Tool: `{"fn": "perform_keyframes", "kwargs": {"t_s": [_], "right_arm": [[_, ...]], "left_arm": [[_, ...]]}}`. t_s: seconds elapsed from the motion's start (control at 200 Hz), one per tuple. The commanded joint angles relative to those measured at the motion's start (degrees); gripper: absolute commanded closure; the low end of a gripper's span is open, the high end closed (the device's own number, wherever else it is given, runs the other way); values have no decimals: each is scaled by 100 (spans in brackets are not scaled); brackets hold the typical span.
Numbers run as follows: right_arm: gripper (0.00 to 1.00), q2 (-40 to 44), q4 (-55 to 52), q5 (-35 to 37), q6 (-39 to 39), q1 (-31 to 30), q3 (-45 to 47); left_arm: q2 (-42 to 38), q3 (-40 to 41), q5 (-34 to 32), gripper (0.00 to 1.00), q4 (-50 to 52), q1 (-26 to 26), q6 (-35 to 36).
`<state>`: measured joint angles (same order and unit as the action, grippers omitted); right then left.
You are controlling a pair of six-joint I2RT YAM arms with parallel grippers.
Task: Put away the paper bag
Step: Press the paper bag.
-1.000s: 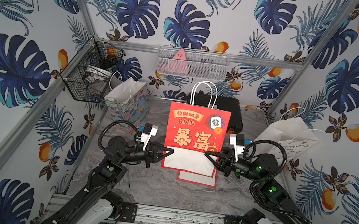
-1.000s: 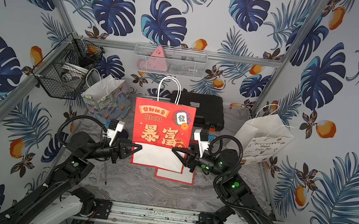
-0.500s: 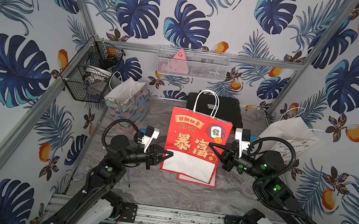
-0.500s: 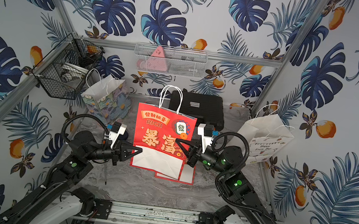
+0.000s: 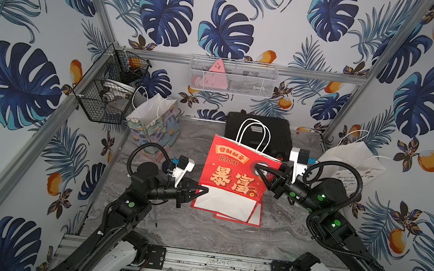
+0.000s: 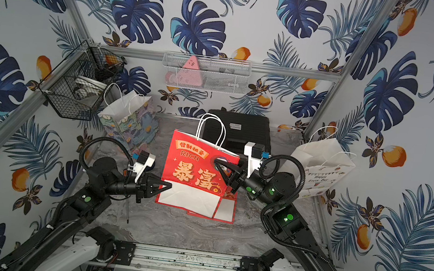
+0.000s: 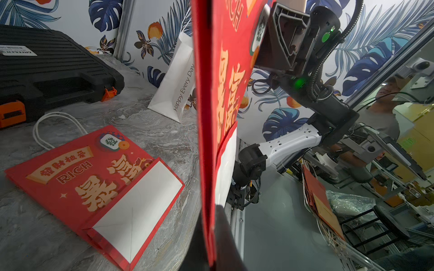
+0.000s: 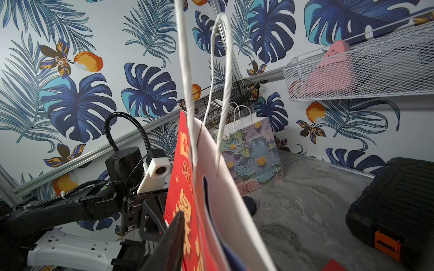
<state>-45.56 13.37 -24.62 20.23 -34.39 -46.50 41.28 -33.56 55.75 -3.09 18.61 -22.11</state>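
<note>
A red paper bag point(image 5: 229, 171) with gold lettering and white handles hangs tilted above the table in both top views point(image 6: 192, 167). My left gripper point(image 5: 205, 190) is shut on its lower left edge, and the red edge runs between the jaws in the left wrist view point(image 7: 211, 234). My right gripper point(image 5: 258, 169) is part open around the bag's upper right edge. In the right wrist view one finger point(image 8: 173, 234) lies against the red face and the other is hidden behind the bag point(image 8: 185, 199). A second, identical red bag point(image 7: 94, 178) lies flat on the table underneath.
A black tool case point(image 5: 258, 131) lies at the back. A floral bag point(image 5: 155, 123) stands back left and a white bag point(image 5: 353, 164) leans at the right wall. A black wire basket point(image 5: 108, 92) and a white mesh shelf point(image 5: 231, 76) hang on the walls.
The held bag has dropped a little and tilted to the right. My right gripper has moved up its right edge and stayed part open around it. The left gripper has kept its grip.
</note>
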Motion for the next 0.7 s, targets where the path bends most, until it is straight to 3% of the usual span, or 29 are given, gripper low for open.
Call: {"fn": "perform_keyframes", "kwargs": {"t_s": [0.0, 0.045, 0.22, 0.235, 0.24, 0.245, 0.25, 0.26, 0.27, 0.275, 0.306, 0.336, 0.461, 0.536, 0.696], "right_arm": [[90, -27, 227, 168, 37, 11, -123], [100, -49, 147, 168, -20, 20, -198], [100, -25, 97, 220, -72, 38, -262], [83, -8, 57, 245, -84, 31, -258], [83, -7, 46, 251, -91, 34, -261], [70, 3, 36, 253, -99, 34, -262], [70, 16, 13, 264, -107, 37, -262], [60, 24, -28, 282, -118, 31, -258], [43, 50, -76, 313, -140, 34, -260], [43, 58, -95, 324, -146, 37, -253], [13, 135, -230, 376, -191, 30, -210], [1, 219, -438, 396, -301, 32, -149], [0, 651, -1587, 385, -881, 33, 286], [0, 874, -2056, 244, -840, 36, 576], [0, 819, -1913, -1336, -731, 37, 856]], "left_arm": [[11, -67, 77, 100, 192, -7, 339], [27, -89, 68, 100, 263, -7, 396], [20, -128, 10, 100, 261, -7, 374], [15, -144, -12, 100, 265, -7, 374], [14, -143, -20, 100, 265, -7, 374], [17, -147, -38, 100, 270, -7, 374], [10, -149, -42, 100, 272, -7, 370], [9, -157, -56, 100, 276, -7, 366], [3, -165, -73, 100, 270, -7, 359], [-2, -171, -77, 100, 268, -7, 353], [-22, -193, -127, 100, 253, -9, 328], [-60, -208, -191, 100, 186, -7, 282], [-263, -194, -377, 100, -436, -7, -61], [-377, -161, -444, 100, -977, -11, -344], [-354, -25, -271, 100, -2494, -7, -1128]]}}
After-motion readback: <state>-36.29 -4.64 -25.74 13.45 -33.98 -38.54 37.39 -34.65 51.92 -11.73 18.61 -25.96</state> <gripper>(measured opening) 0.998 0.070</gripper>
